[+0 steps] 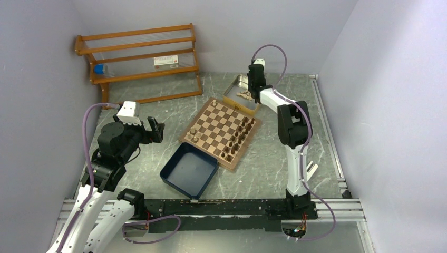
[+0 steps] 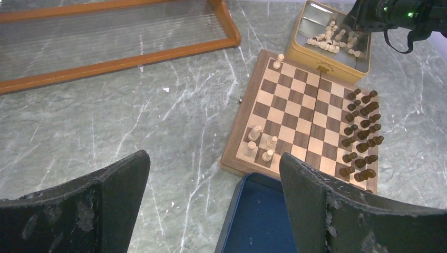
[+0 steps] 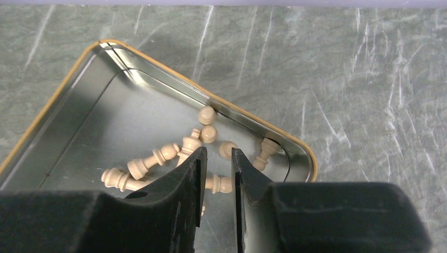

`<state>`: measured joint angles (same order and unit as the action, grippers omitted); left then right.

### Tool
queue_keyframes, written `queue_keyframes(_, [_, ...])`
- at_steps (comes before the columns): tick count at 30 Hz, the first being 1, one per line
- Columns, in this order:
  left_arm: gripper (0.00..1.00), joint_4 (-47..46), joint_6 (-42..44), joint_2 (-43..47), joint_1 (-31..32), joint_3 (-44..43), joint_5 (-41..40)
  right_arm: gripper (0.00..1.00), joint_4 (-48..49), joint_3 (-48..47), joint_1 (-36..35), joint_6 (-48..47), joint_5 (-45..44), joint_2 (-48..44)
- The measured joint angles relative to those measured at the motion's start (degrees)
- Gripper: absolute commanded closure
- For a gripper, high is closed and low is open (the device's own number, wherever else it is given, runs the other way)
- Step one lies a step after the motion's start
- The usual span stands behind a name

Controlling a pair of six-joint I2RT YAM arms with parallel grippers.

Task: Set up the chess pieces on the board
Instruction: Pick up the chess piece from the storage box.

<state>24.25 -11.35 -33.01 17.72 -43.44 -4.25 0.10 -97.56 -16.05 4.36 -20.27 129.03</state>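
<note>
Light chess pieces [image 3: 142, 166]: heaped on their sides in the metal tin [image 3: 105, 121], several touching; a few others upright on the left side of the board [image 1: 219, 124].
Dark chess pieces [image 2: 363, 132]: upright in two rows along the board's right side.
Handling: small turned wood, so likely light, rigid and smooth. Round bodies apt to roll or slip out of a pinch. Best taken across the narrow waist below the head, clear of neighbours.
Right gripper [image 3: 218, 153]: low over the tin, fingers drawn close with only a slim gap. One of the light chess pieces visible in that gap — pinched or merely lying beneath, cannot tell.
Left gripper [image 2: 213, 163]: fingers spread wide, holding nothing, over the table near the navy tray [image 1: 188, 169], apart from the board.
Step, by judgement: fetching a light piece from the tin — most of that set not yet placed.
Surroundings: tin just beyond the board's far corner; wooden rack [image 1: 142, 58] at the far left.
</note>
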Motion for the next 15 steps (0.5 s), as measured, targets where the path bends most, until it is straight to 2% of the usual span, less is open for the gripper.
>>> queue_keyframes(15, [0.03, 0.0, 0.0, -0.1, 0.0, 0.0, 0.0, 0.74, 0.5, -2.1, 0.6, -0.3, -2.1, 4.0])
